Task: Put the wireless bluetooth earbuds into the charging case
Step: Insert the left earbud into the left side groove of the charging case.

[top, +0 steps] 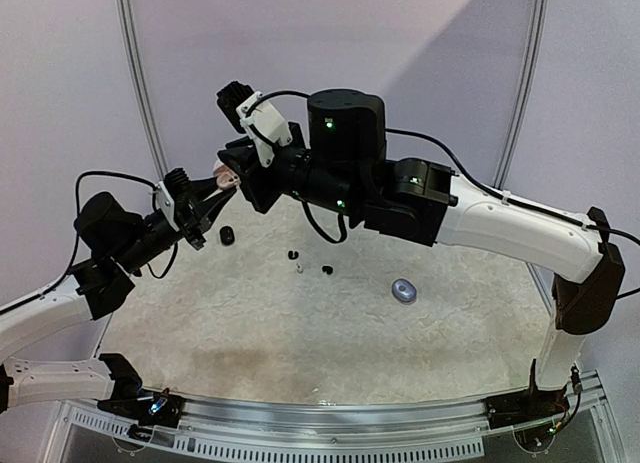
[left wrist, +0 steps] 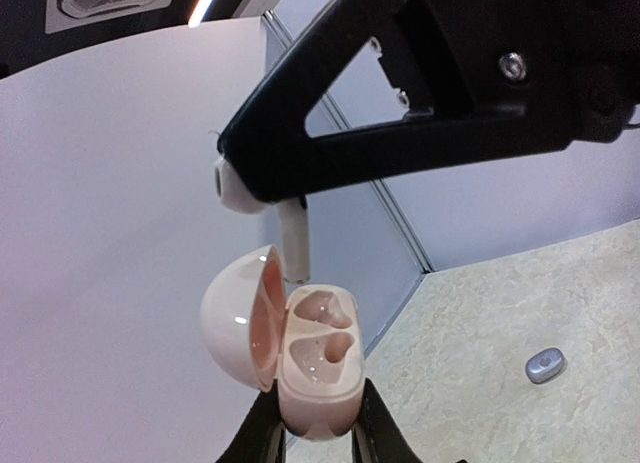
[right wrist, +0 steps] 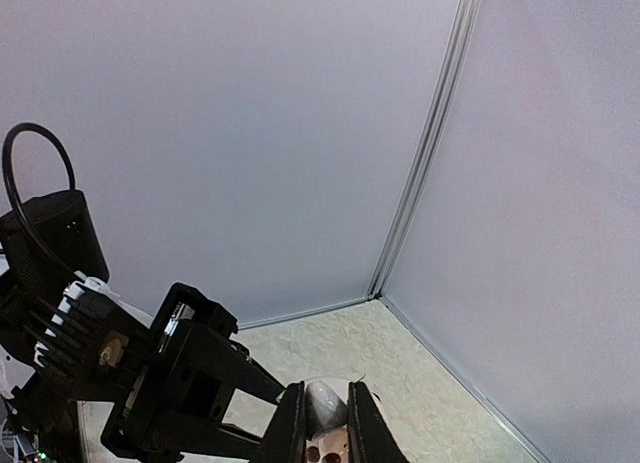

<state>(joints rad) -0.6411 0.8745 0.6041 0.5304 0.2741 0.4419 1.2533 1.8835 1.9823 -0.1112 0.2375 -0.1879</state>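
Left gripper [left wrist: 318, 433]: closed on the lower body of the open charging case [left wrist: 318, 368], holding it up off the table with the two sockets facing the wrist camera

Case lid [left wrist: 238, 328]: hinged back to the left of the body, pale pink inside

Right gripper [right wrist: 325, 423]: fingers pinched narrow around a white earbud [left wrist: 290, 233]; from the left wrist view the bud's head sits at the fingertip and its stem points down

Earbud position: stem tip just above the upper socket of the case, at its rim (whether it touches I cannot tell)

Where both arms meet: raised above the far left part of the table [top: 300, 323], grippers tip to tip in the top view

Loose pieces on the table: a small black case [top: 227, 235] near the left arm, two more small dark bits [top: 327, 271] and one whitish bud [top: 299, 269] near the middle

Another case [top: 404, 290]: silver-grey, closed, lying right of centre, well apart from the grippers
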